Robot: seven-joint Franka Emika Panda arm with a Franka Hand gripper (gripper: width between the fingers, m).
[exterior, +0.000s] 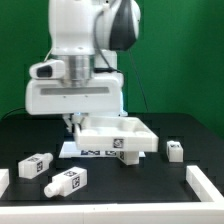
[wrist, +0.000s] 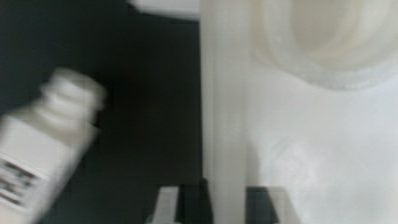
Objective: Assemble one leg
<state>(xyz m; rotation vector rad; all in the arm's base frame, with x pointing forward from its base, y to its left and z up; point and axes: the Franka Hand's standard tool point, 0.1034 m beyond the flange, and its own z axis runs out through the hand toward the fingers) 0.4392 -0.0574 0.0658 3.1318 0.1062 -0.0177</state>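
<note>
Four legs, small white tagged pegs, are on the black table: two at the front of the exterior view's left (exterior: 35,166) (exterior: 66,182), one at the right (exterior: 175,150) and one under the square part. My gripper (exterior: 77,125) is at the left corner of the large flat white square part (exterior: 120,135). In the wrist view my gripper (wrist: 226,206) straddles that part's raised edge (wrist: 226,110), with one dark finger (wrist: 189,206) on each side, pinching it. One leg (wrist: 43,140) lies on the table beside that edge, apart from it.
The marker board (exterior: 88,152) lies under the square part's front left. White corner brackets stand at the front right (exterior: 205,184) and at the far left edge (exterior: 3,180). A green wall is behind.
</note>
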